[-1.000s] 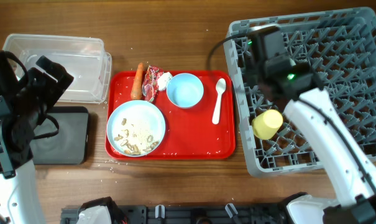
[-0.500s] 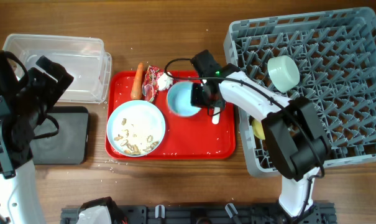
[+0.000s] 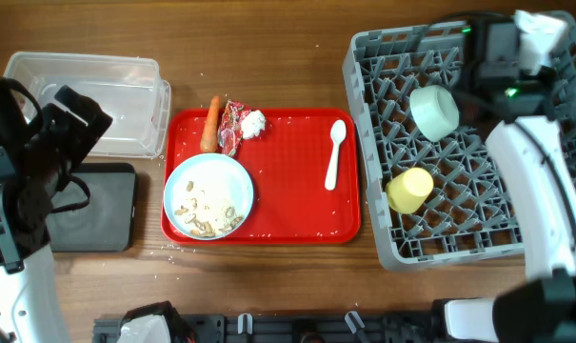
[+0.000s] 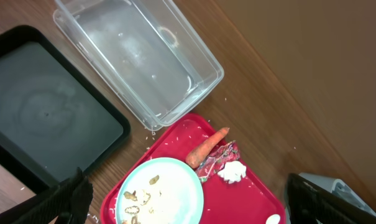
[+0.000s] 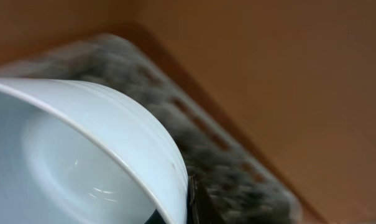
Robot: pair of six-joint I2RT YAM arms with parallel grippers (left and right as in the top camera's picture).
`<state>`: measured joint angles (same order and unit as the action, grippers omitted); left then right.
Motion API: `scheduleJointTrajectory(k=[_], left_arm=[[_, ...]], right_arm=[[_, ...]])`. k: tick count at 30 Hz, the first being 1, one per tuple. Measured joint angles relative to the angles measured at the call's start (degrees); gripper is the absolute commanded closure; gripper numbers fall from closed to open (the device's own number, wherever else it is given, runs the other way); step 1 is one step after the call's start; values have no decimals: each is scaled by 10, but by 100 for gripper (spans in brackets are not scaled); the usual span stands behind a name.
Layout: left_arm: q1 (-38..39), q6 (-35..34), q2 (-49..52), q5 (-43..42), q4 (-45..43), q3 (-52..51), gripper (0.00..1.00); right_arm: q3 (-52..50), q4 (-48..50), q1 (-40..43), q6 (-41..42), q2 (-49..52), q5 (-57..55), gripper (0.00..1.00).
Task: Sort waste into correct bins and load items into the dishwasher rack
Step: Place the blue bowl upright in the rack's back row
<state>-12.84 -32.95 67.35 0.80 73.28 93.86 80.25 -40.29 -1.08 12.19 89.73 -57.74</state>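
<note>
With rack loading in hand, the right tool (image 5: 189,198), apparently clenched on the light blue bowl (image 5: 82,149), hung over the dishwasher rack (image 3: 392,67) at one o'clock, so the next move called for lowering and letting go; the left tool (image 4: 188,199) waited released at nine o'clock.

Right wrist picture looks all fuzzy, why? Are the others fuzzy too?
Right wrist: the light blue bowl sits very near the lens and the rack behind it is smeared. Overhead: sharp, the white spoon is crisp. Left wrist: sharp, faint shine on the clear tub.
</note>
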Motion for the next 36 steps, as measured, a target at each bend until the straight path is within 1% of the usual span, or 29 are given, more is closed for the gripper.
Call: scheduleJointTrajectory(k=[4,7,10,13,18,19,20,21,22,26,28,29,30,33,36], left_arm=[[0,0,0,0,0,0,0],[0,0,0,0,0,0,0],[0,0,0,0,0,0,0],[0,0,0,0,0,0,0],[0,0,0,0,0,0,0],[0,0,0,0,0,0,0],[0,0,0,0,0,0,0],[0,0,0,0,0,0,0],[0,0,0,0,0,0,0],[0,0,0,0,0,0,0],[0,0,0,0,0,0,0],[0,0,0,0,0,0,0],[0,0,0,0,1,0,0],[0,0,0,0,0,0,0],[0,0,0,0,0,0,0]], right_arm=[[0,37,88,-73,108,-52,96],[-3,79,112,-102,138,-68,96],[-3,116,110,-139,148,-69,96],[-3,116,107,-155,172,-68,95],[-2,96,51,-157,189,-68,95],[-2,94,39,-157,189,-68,87],[-2,82,21,-156,189,-73,81],[-2,74,14,-161,189,-67,93],[-2,66,5,-163,190,-60,96],[-2,67,0,-165,184,-64,96],[-2,69,15,-166,184,-62,96],[-2,86,34,-169,184,-65,96],[-2,108,36,-179,184,-73,96],[-3,160,90,-233,184,-99,96],[-3,164,88,-252,184,-98,96]])
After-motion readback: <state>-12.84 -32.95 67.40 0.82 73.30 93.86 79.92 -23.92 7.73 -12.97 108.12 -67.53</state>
